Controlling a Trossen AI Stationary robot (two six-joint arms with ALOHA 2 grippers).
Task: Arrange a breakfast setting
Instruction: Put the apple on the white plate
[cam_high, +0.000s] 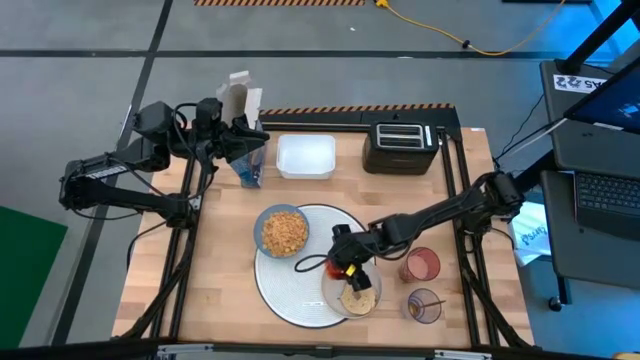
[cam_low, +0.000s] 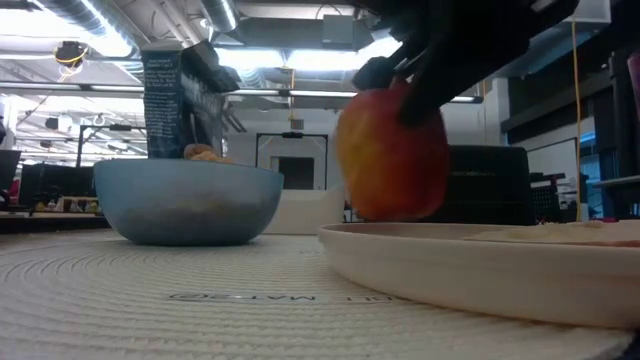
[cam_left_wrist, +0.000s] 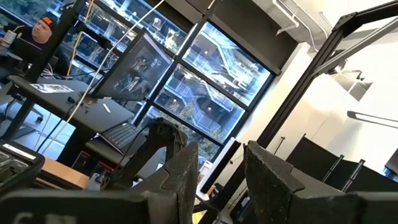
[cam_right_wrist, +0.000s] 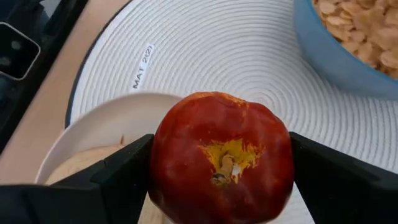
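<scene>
My right gripper (cam_high: 348, 262) is shut on a red apple (cam_right_wrist: 221, 165) at the far rim of the small cream plate (cam_high: 338, 296), which rests on the round white mat (cam_high: 290, 295) and carries a bagel (cam_high: 359, 299). The blue bowl (cam_high: 283, 231) of tan cereal sits on the mat's far left. The pink tumbler (cam_high: 421, 265) and the purple tumbler (cam_high: 424, 306), with a thin spoon (cam_high: 432, 300) in it, stand to the right of the mat. My left gripper (cam_left_wrist: 221, 168) is open beside a blue cereal box (cam_high: 243, 150) at the far left. My right gripper pinches the apple's two opposite sides (cam_right_wrist: 155, 168) between its two fingers (cam_right_wrist: 118, 177), with the stem end facing back toward the wrist. The fingers come slanting down from the table's right. In the low view the apple (cam_low: 395, 150) hangs just over the plate's rim (cam_low: 420, 245); whether it touches, I cannot tell.
A black toaster (cam_high: 398, 147) and a white square tub (cam_high: 305, 156) stand along the far edge. Bare wood lies near the front left of the table (cam_high: 225, 290).
</scene>
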